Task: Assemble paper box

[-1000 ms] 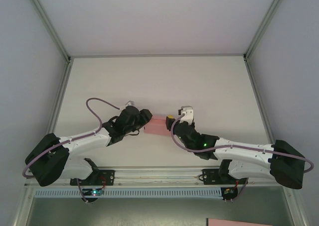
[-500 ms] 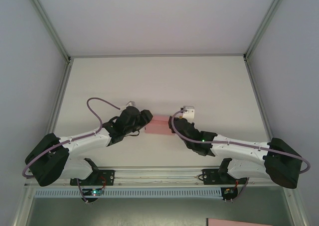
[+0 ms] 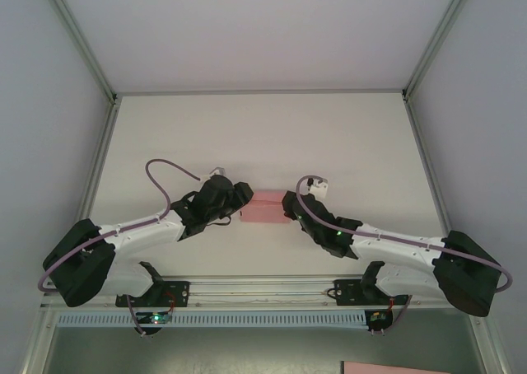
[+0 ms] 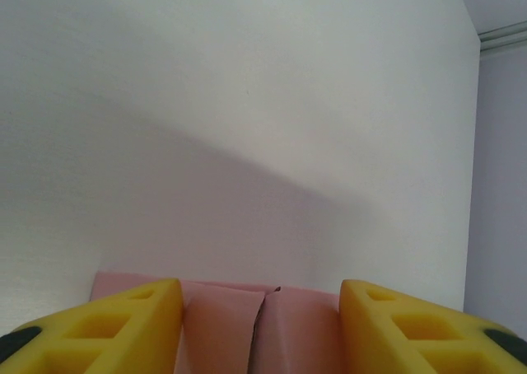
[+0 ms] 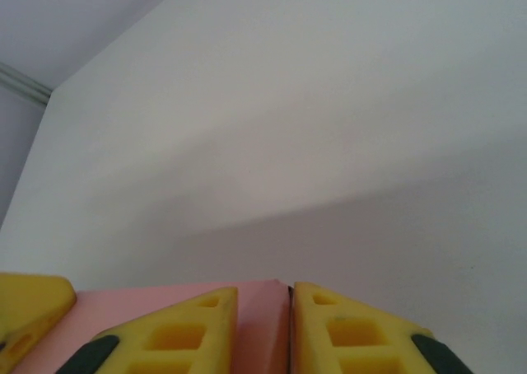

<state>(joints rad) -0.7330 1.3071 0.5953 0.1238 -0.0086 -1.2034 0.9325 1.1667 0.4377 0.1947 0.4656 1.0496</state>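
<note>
Counted: two arms, one box [image 3: 265, 208], one tabletop [image 3: 263, 135]. Arms white-shelled with black joints, left arm [image 3: 140, 230] and right arm [image 3: 395, 246], both angled inward to meet mid-tabletop. Tabletop matte white, smooth, bordered by grey rails [image 3: 77, 36]. Box: plain pink paperboard, small, rectangular from above, lying on the tabletop between the two wrists, about mid-width in the near half. From the left wrist: dull unprinted pink panel with a slanted seam or flap edge down its middle. Left fingers [image 4: 99, 320]: two, yellow plastic with square hollow pockets and dark patches at the outer corners, standing apart with the box filling the gap, around its left end. Right fingers [image 5: 354, 333]: two, same yellow moulding, nearly together at the box's right end, a strip of pink and a dark edge line in the slit; pinched or merely straddled, cannot tell. One more yellow tip [image 5: 29, 308] at the far left of the right wrist view, against the pink. Separate pink sheet [image 3: 387, 366], cut off at the bottom edge of the overhead view, off the tabletop.
</note>
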